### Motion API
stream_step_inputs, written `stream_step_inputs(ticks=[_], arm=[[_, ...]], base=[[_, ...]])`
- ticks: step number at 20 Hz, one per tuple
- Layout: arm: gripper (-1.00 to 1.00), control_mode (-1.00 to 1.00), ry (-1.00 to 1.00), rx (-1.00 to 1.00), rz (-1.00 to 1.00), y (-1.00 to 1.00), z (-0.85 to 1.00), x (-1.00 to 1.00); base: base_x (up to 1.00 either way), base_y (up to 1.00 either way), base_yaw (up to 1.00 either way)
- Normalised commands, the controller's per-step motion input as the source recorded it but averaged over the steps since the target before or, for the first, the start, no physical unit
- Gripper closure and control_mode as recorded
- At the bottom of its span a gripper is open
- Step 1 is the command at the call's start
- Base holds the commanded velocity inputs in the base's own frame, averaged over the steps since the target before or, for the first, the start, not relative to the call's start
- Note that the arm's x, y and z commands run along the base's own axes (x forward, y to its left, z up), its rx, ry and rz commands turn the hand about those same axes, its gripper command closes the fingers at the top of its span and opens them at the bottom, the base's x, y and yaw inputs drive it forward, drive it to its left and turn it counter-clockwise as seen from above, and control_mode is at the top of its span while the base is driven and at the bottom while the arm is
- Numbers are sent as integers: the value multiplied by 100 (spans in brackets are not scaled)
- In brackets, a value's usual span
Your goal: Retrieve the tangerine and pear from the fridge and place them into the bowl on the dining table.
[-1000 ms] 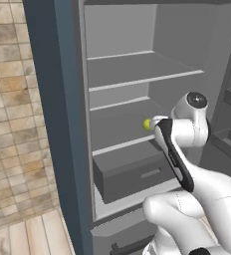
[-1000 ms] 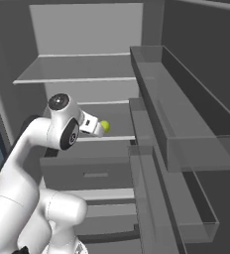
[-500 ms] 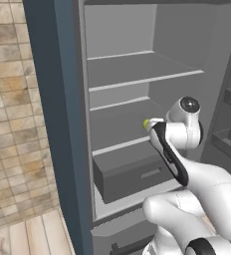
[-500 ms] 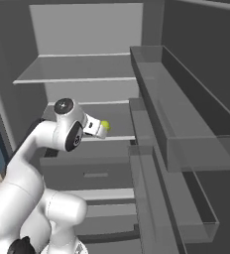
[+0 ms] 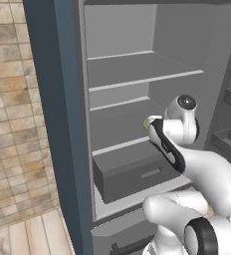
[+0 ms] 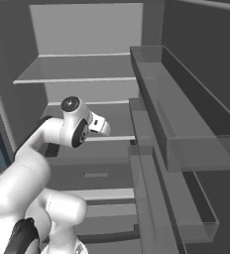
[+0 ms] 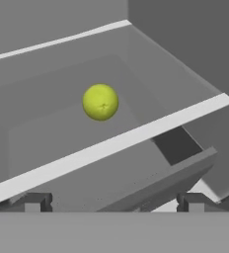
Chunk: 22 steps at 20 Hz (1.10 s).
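the claw [image 7: 111, 201], spread wide and empty, faces the pear [image 7: 100, 102] on a fridge [image 5: 62, 124] shelf [image 7: 111, 143], lined up for a reach.

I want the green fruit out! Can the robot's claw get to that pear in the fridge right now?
Probably yes. The claw is open and facing the pear, which sits alone on the fridge shelf with nothing between them.

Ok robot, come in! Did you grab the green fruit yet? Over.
Gripper open, nothing held. Pear sits on the fridge shelf ahead, untouched. Drawer below is shut, clear of the path. Over.
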Motion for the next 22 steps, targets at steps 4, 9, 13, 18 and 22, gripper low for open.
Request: stream_step_inputs(ticks=[4,9,13,18,22], arm=[[-100,-100,0,0,0,-4,-11,31],[-100,-100,0,0,0,0,-20,27],[-100,-100,0,0,0,0,-18,28],[-100,-100,1,0,0,-2,-11,33],[-100,-100,4,0,0,-6,-9,28]], base=[[0,0,0],[0,0,0],[0,0,0],[0,0,0],[0,0,0]])
